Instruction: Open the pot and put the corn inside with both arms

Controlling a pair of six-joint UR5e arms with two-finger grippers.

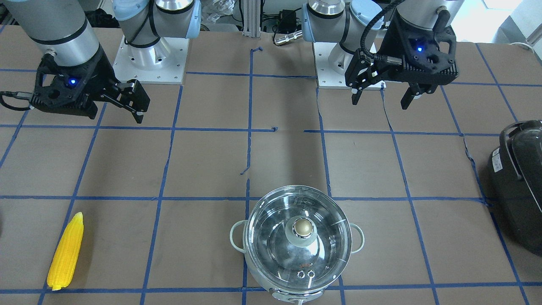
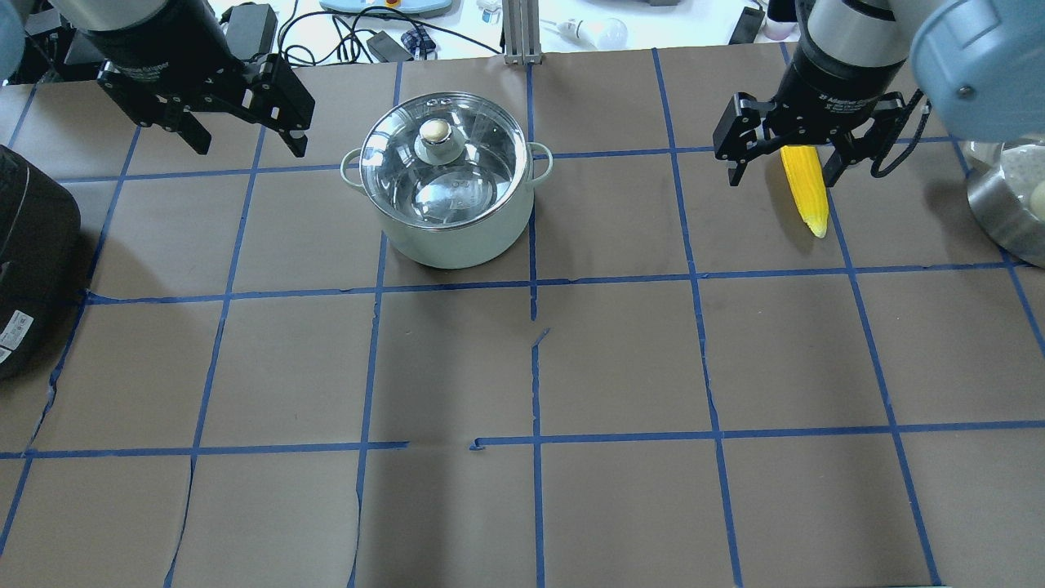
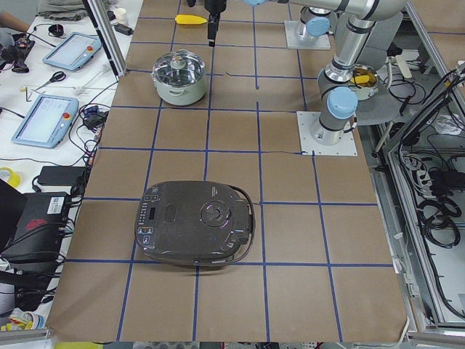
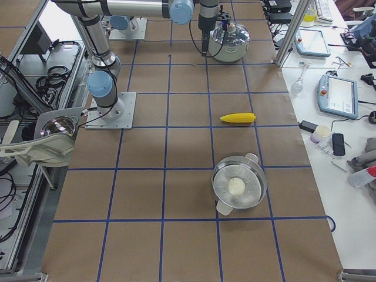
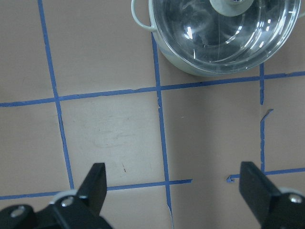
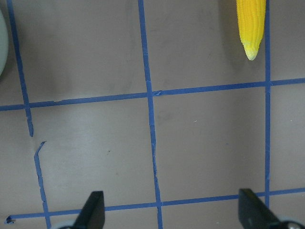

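Observation:
The pot (image 1: 298, 243) stands at the table's middle on the operators' side, its glass lid with brass knob (image 1: 303, 228) on. It also shows in the overhead view (image 2: 445, 180) and at the top of the left wrist view (image 5: 224, 38). The yellow corn (image 1: 65, 252) lies flat on the table, also seen from overhead (image 2: 804, 196) and in the right wrist view (image 6: 251, 24). My left gripper (image 2: 250, 149) hangs open and empty above the table, beside the pot. My right gripper (image 2: 782, 181) hangs open and empty, high above the table near the corn.
A large black appliance (image 1: 518, 182) lies at the table's end on my left, also in the overhead view (image 2: 33, 261). A steel bowl (image 4: 223, 202) holding a pale ball stands at my right end. Blue tape lines grid the brown table cover.

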